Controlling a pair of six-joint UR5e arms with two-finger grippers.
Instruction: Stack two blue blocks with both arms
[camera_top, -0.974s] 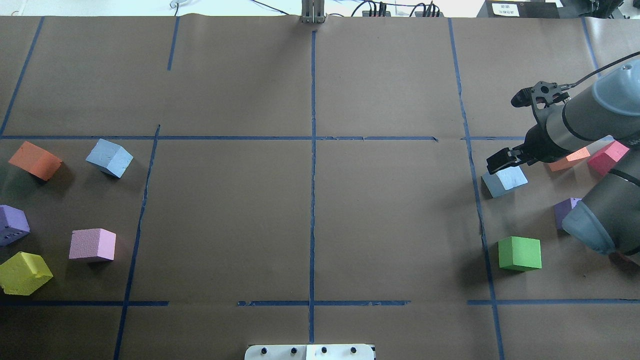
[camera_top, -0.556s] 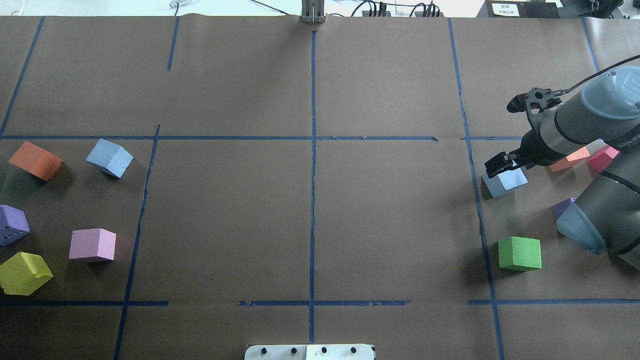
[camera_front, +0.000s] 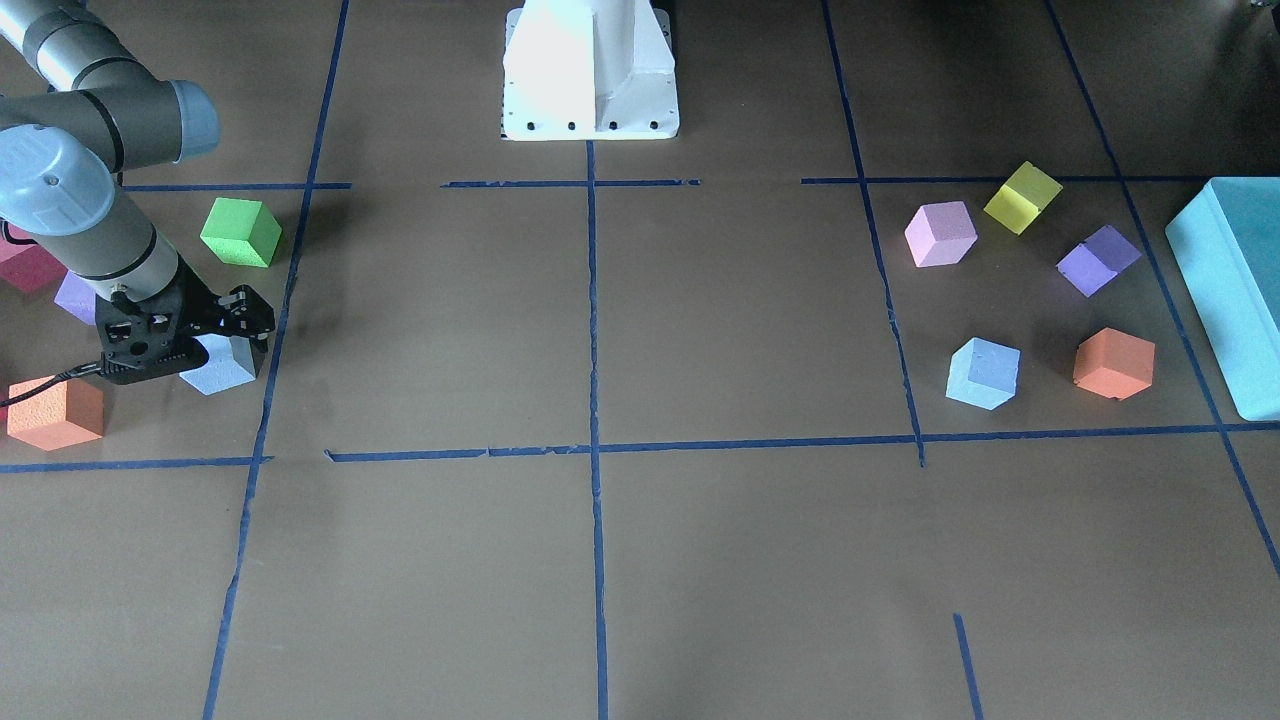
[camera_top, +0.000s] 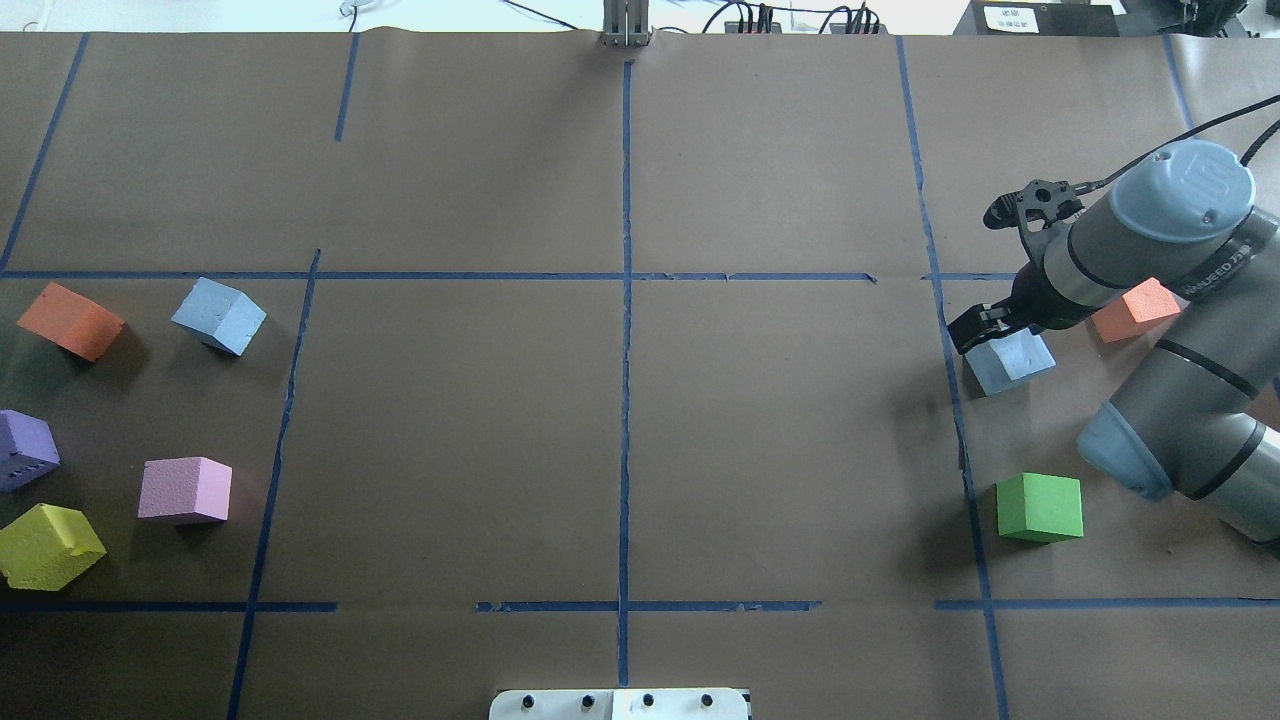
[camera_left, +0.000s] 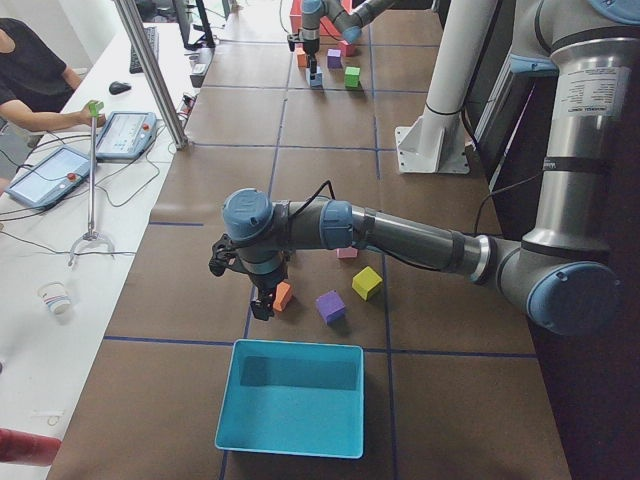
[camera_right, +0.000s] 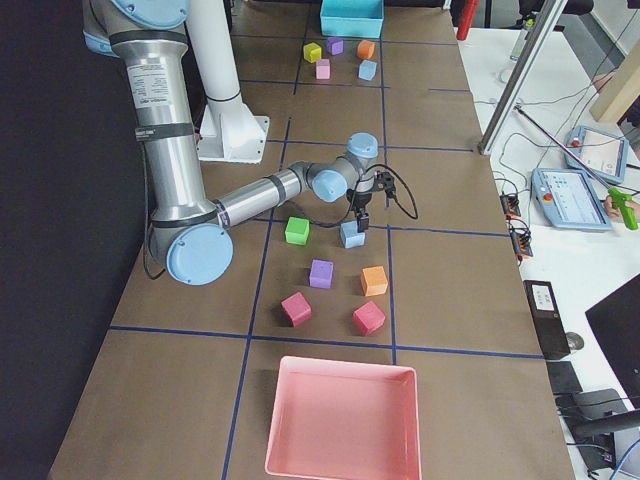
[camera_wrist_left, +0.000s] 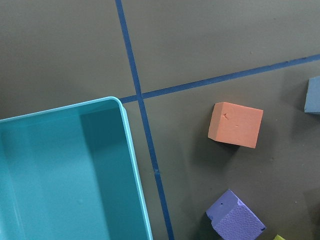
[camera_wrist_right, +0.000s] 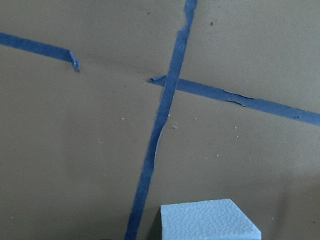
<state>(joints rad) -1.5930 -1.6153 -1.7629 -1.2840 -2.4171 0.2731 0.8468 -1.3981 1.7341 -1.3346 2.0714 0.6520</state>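
One blue block (camera_top: 220, 315) lies on the left of the table, also in the front view (camera_front: 983, 373) and at the left wrist view's right edge (camera_wrist_left: 314, 95). The other blue block (camera_top: 1012, 360) lies on the right, also in the front view (camera_front: 222, 368) and at the bottom of the right wrist view (camera_wrist_right: 210, 222). My right gripper (camera_top: 972, 327) hangs just over this block's outer edge (camera_front: 248, 318) and looks open and empty. My left gripper (camera_left: 260, 302) shows only in the left side view, beside an orange cube (camera_left: 283, 296); it is empty, but I cannot tell whether it is open.
A green cube (camera_top: 1040, 507) and an orange cube (camera_top: 1135, 308) lie near the right block. Orange (camera_top: 70, 320), purple (camera_top: 25, 450), pink (camera_top: 185, 490) and yellow (camera_top: 48, 545) cubes surround the left block. A teal box (camera_front: 1235, 290) and a pink tray (camera_right: 340, 420) stand at the table's ends.
My right gripper has come down over the right blue block's outer edge. No block has moved.
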